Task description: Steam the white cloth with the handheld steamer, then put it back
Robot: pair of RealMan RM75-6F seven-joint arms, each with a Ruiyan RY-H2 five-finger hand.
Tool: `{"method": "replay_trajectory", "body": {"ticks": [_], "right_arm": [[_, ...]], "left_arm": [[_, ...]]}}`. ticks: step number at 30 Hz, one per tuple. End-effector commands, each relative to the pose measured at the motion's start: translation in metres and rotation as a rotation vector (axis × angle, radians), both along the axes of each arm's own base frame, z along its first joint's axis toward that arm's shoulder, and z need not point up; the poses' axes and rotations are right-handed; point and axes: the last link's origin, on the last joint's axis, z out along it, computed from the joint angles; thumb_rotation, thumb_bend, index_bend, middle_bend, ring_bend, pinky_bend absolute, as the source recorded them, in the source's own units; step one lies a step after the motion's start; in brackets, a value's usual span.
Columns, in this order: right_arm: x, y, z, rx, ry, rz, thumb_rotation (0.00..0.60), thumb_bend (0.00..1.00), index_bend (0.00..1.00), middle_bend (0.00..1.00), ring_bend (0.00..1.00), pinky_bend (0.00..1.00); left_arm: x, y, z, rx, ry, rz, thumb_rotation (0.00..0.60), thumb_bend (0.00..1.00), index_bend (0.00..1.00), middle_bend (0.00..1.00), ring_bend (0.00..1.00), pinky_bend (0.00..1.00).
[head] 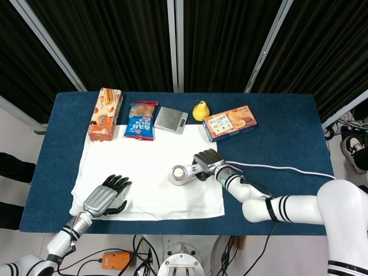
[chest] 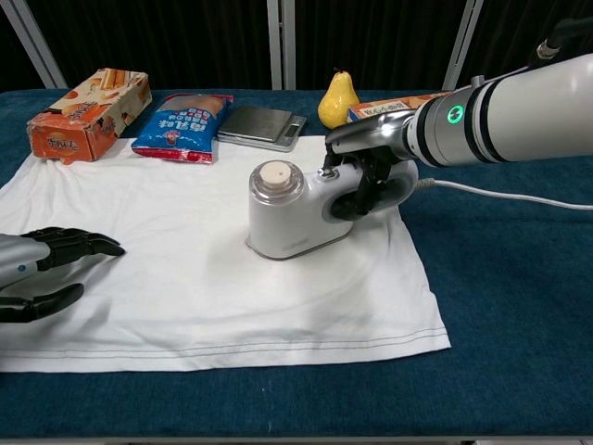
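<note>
Your right hand [chest: 371,171] grasps the handle of the handheld steamer [chest: 296,209], which stands on the right part of the white cloth [chest: 204,269]. Your left hand [head: 106,195] holds nothing, fingers loosely curled, and rests on the cloth's near left part. You are in the steaming step, I think. Next, slide the steamer slowly over the cloth while the left hand holds it flat on the worktop [chest: 519,278].

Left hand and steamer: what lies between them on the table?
Only bare white cloth lies between the left hand and the handheld steamer; nothing else sits there, in chest or head view.
</note>
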Motion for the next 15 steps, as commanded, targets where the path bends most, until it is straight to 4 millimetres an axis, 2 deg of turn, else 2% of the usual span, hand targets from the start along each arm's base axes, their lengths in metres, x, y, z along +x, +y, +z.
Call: {"method": "replay_trajectory", "body": {"ticks": [1,8,15], "right_arm": [[-0.003,0.009,0.002,0.038,0.007,0.011,0.600,0.62,0.98,0.90,0.90,0.57],[-0.007,0.025,0.014,0.101,0.040,0.050,0.600,0.62,0.98,0.90,0.90,0.57],[0.003,0.008,0.021,-0.002,-0.044,0.038,0.600,0.62,0.98,0.90,0.90,0.57]], "left_arm": [[0.000,0.000,-0.001,-0.004,0.001,0.000,0.068,0.39,0.06,0.04,0.00,0.00],[0.001,-0.001,-0.003,-0.012,0.004,0.000,0.068,0.39,0.06,0.04,0.00,0.00],[0.002,-0.001,-0.003,-0.010,0.006,-0.001,0.070,0.39,0.06,0.04,0.00,0.00]]}}
